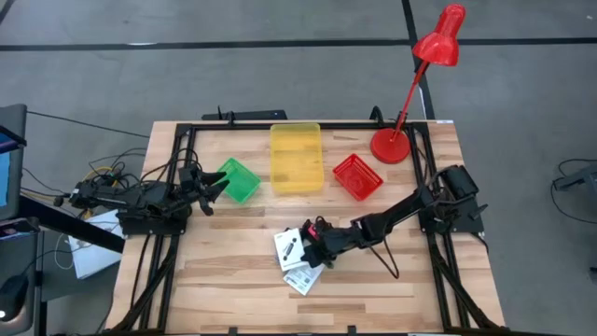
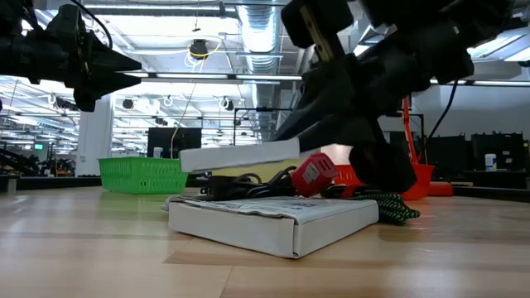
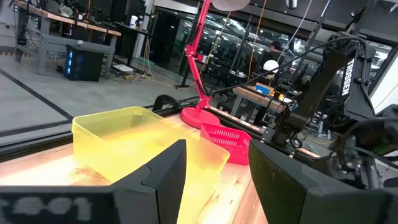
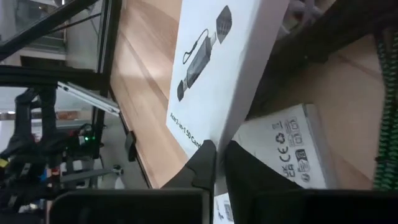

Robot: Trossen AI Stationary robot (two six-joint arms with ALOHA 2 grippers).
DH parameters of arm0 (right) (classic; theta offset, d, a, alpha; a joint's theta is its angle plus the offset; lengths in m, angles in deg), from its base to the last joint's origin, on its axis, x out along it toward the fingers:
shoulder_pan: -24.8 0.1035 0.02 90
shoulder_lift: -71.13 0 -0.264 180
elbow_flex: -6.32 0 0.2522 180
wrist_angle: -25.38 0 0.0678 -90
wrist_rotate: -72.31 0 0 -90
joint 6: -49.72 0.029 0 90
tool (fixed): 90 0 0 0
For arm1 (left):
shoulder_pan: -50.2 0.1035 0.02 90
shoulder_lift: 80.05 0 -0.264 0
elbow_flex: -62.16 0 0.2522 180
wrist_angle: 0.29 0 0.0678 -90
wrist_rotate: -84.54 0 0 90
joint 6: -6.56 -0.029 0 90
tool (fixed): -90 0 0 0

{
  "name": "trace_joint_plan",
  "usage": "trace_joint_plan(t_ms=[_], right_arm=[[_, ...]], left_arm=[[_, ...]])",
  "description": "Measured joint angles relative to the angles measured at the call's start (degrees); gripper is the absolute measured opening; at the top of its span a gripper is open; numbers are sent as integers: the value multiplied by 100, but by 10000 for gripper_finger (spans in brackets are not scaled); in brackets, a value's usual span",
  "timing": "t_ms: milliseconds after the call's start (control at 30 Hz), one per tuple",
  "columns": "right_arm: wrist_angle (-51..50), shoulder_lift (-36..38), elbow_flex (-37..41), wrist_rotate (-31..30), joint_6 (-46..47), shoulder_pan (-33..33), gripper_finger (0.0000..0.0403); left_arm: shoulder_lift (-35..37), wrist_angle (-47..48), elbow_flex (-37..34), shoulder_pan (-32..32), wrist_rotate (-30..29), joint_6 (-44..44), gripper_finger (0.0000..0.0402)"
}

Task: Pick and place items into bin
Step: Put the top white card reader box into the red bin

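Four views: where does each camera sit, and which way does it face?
High view: above the table, looking straight down; both arms, yellow bin, red lamp.
Low view: at table-top height, looking level across; right arm holds a white packet above a second packet.
Left wrist view: on the left arm, facing the yellow bin; its open jaws show.
Right wrist view: on the right arm, facing the table; its jaws pinch the white packet.
Shared: low and right wrist views both show both packets.
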Motion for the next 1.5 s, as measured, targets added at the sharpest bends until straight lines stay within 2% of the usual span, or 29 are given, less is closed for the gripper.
trace_joint_plan(t_ms=[333, 567, 933, 1133, 1300, 1500], right_arm=[[-108, 421, 0, -28, -219, 0, 11], [-661, 1030, -4, -16, -713, -162, 9], [-3483, 2883, -8, -355, -1970, -928, 8], [-4896, 3661, -8, -472, -2609, -1519, 8], [-5973, 3980, -8, -520, -3147, -2099, 9], [-6662, 4018, -8, -722, -3841, -2799, 9]], left_arm=[[-1, 0, 0, 0, 0, 0, 166], [0, 0, 0, 0, -1, 0, 166], [-1, 1, -1, 0, 0, 0, 166], [-2, 2, 0, 0, -1, 0, 166], [0, 0, -1, 0, -1, 0, 166], [-1, 0, 0, 0, 1, 0, 166]])
